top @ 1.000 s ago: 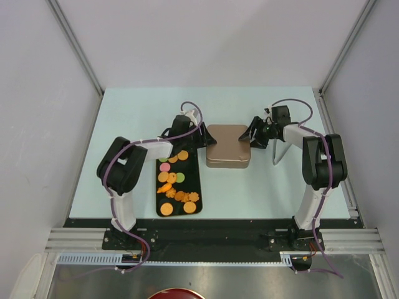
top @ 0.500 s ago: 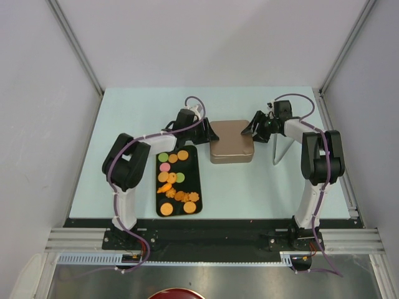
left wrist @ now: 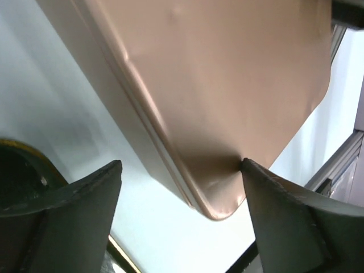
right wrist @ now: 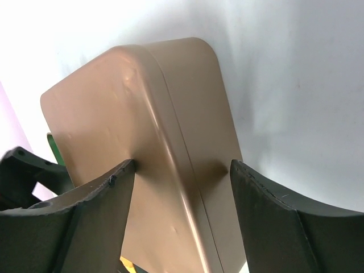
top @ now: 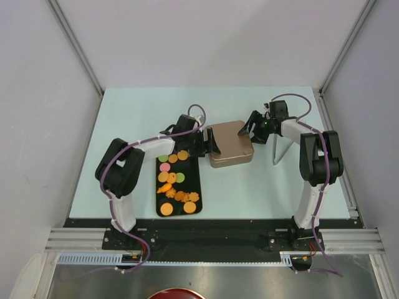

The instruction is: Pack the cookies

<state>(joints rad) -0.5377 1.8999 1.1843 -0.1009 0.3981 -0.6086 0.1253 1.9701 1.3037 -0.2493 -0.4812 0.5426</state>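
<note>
The cookies (top: pixel 174 178), mostly orange discs with a few green and pink, lie on a black tray (top: pixel 194 169) left of centre. To its right lies a closed bronze tin (top: pixel 232 146), turned a little askew. My left gripper (top: pixel 212 144) is at the tin's left corner. In the left wrist view this gripper (left wrist: pixel 179 168) is open, one finger (left wrist: pixel 267 193) touching the tin (left wrist: pixel 227 68), the other well clear. My right gripper (top: pixel 252 129) is at the tin's far right corner. In the right wrist view it (right wrist: pixel 182 165) straddles the tin's (right wrist: pixel 108 102) edge, one tip on the lid, the other against the side wall.
A thin pale upright piece (top: pixel 278 149) stands just right of the tin, below my right wrist. Grey walls enclose the table on three sides. The arm bases sit at the near edge.
The tin has shifted toward the back and turned slightly. My left jaws have sprung wide, letting go of it. My right gripper moved back with the tin's corner.
</note>
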